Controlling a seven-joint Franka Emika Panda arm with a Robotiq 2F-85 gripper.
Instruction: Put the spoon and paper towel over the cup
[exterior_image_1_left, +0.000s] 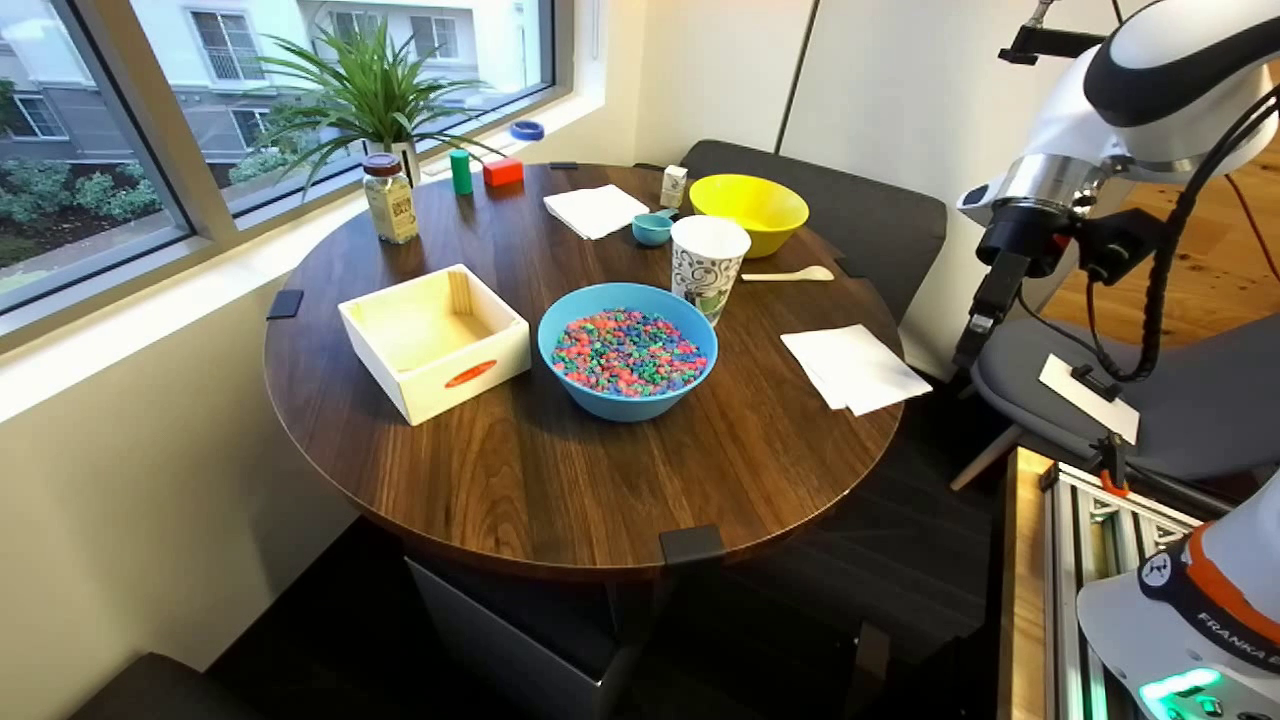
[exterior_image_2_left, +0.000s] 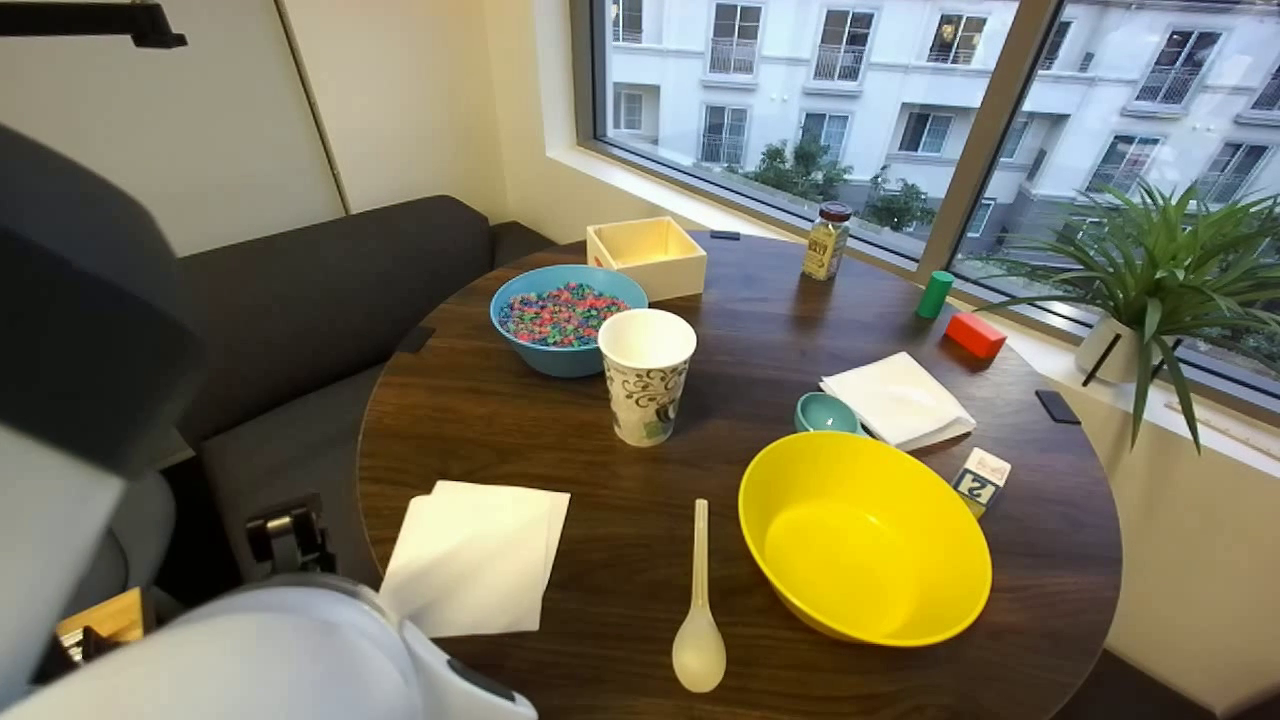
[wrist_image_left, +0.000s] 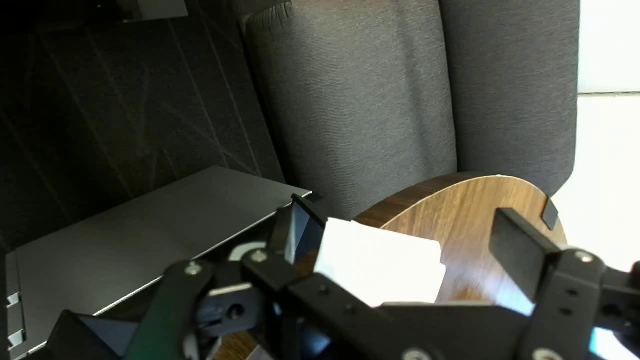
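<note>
1. The hand (wrist_image_left: 407, 227) is spread wide, its jaws standing far apart with nothing in their grasp; in an exterior view it hangs beyond the edge of the bench (exterior_image_1_left: 500, 480).
2. The paper towel (exterior_image_2_left: 475, 560) lies flat near that edge, two white sheets overlapping askew, one corner reaching past the rim. In the wrist view it shows through the gap between the jaws.
3. The pale tan spoon (exterior_image_2_left: 699, 630) lies between the paper towel and the yellow bowl (exterior_image_2_left: 865, 560), its handle end toward the white paper cup (exterior_image_2_left: 645, 395).
4. The cup, printed with dark scrolls, stands upright near the blue bowl (exterior_image_1_left: 625, 406), apart from both spoon and paper towel.
5. The blue bowl holds small pink, green and blue pieces (exterior_image_1_left: 628, 352); just beside it sits an open wooden box (exterior_image_1_left: 432, 392).
6. Near the yellow bowl are a teal measuring cup (exterior_image_2_left: 828, 412), a printed block (exterior_image_2_left: 980, 477) and a folded white napkin (exterior_image_2_left: 895, 395).
7. Toward the windowsill (exterior_image_1_left: 130, 318) are an onion salt jar (exterior_image_1_left: 392, 205), a green cylinder (exterior_image_1_left: 461, 172) and a red block (exterior_image_1_left: 503, 172).
</note>
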